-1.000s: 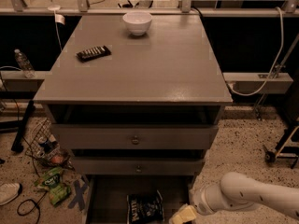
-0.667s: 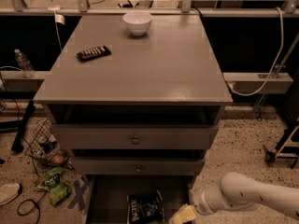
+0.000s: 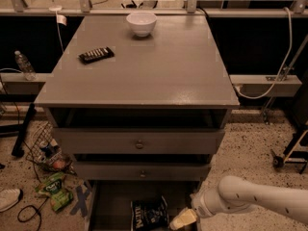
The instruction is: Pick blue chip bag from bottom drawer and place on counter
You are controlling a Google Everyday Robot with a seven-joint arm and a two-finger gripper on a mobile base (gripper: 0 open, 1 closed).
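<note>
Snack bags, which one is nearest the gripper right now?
The dark blue chip bag in the open bottom drawer, right beside the gripper. The green snack bag lies farther off on the floor.

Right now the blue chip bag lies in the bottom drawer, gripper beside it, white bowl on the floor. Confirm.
One error: the camera view shows the white bowl on the counter, not the floor. The blue chip bag does lie in the bottom drawer, the gripper low beside it.

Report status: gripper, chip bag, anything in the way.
Gripper low beside blue chip bag, right side. Bag lying in open bottom drawer. White bowl, black remote on counter.
</note>
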